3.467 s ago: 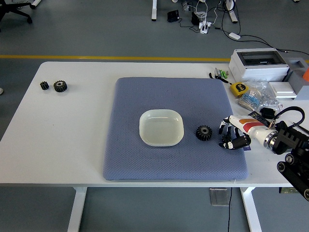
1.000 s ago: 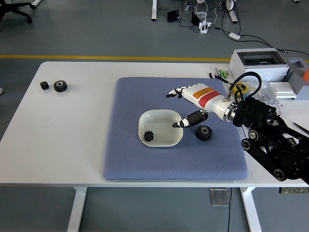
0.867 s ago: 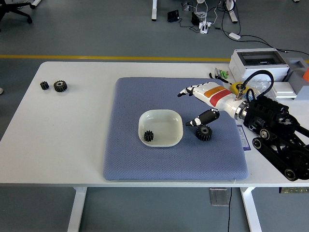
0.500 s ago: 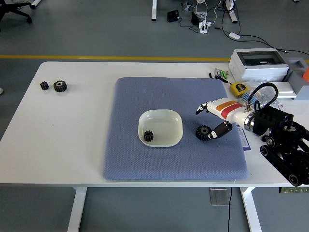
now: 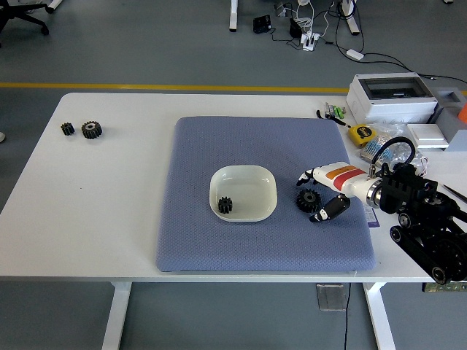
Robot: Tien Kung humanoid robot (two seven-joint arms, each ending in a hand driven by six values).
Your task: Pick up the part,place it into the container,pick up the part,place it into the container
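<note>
Right hand (image 5: 319, 195) spread open around the gear (image 5: 306, 199), seemingly ungripped, beside the dish (image 5: 244, 175).

Counter (image 5: 109, 219): plain white top, white legs.
Mat (image 5: 241, 240) at the counter's middle: blue-grey, fine dotted weave all over.
Container (image 5: 244, 192) on the mat: pale cream-white, plain.
Part (image 5: 225, 206) inside the container: black, toothed.
Second part (image 5: 306, 198) on the mat just right of the container: black with a lighter hub.
Right hand (image 5: 325, 194) on the mat right of the container: white back with an orange band and a red band, black fingers; arm black.
Two gears (image 5: 82, 130) far left of the mat: black.
Box (image 5: 390, 98) right of the mat, far side: white with a grey top.
Tape measure (image 5: 359, 134) beside the box: yellow and black.
Floor beyond the counter: grey with a yellow line (image 5: 168, 87).
</note>
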